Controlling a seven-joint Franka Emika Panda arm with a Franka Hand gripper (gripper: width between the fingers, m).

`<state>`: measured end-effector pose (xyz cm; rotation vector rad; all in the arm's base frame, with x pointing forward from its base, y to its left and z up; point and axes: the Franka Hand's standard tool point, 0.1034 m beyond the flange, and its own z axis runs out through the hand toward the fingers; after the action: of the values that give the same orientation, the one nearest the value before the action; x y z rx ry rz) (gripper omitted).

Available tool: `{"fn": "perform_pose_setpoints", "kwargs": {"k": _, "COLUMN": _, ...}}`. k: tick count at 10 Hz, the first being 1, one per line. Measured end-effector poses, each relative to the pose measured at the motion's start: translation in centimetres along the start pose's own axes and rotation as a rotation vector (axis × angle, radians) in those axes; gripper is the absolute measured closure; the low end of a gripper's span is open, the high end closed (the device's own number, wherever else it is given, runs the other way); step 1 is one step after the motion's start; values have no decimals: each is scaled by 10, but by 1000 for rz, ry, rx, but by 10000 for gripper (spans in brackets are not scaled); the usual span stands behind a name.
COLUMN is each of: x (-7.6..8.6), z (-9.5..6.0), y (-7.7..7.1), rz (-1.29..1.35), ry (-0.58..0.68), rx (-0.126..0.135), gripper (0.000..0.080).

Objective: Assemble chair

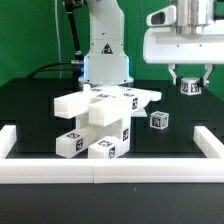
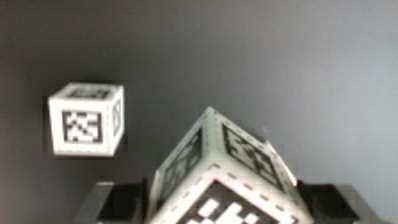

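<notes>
A: Okay, what did your gripper (image 1: 187, 88) have?
B: You had it pinched narrow on a small cube (image 2: 222, 178), turned cornerwise, at the exterior view's right.
A: Other chair parts?
B: Second cube (image 1: 159, 120) sat on the black table (image 1: 30, 100) nearby, apart; the parts pile (image 1: 95, 115) lay toward the exterior view's left.

The claw (image 2: 222, 197) clamps the held cube (image 2: 222, 160), turned cornerwise; 1 loose cube (image 2: 86, 120) lies apart on the dark table (image 2: 267, 55).
</notes>
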<state>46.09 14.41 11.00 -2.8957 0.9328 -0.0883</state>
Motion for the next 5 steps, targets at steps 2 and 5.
{"fn": "perform_pose_setpoints", "kwargs": {"k": 2, "x": 0, "z": 2, "y": 1, "rz": -1, "ry": 3, "rx": -3, "gripper": 406}}
{"fn": "perform_pose_setpoints", "kwargs": {"k": 5, "x": 1, "z": 2, "y": 2, "rz": -5, "ry": 2, "rx": -5, "gripper": 406}}
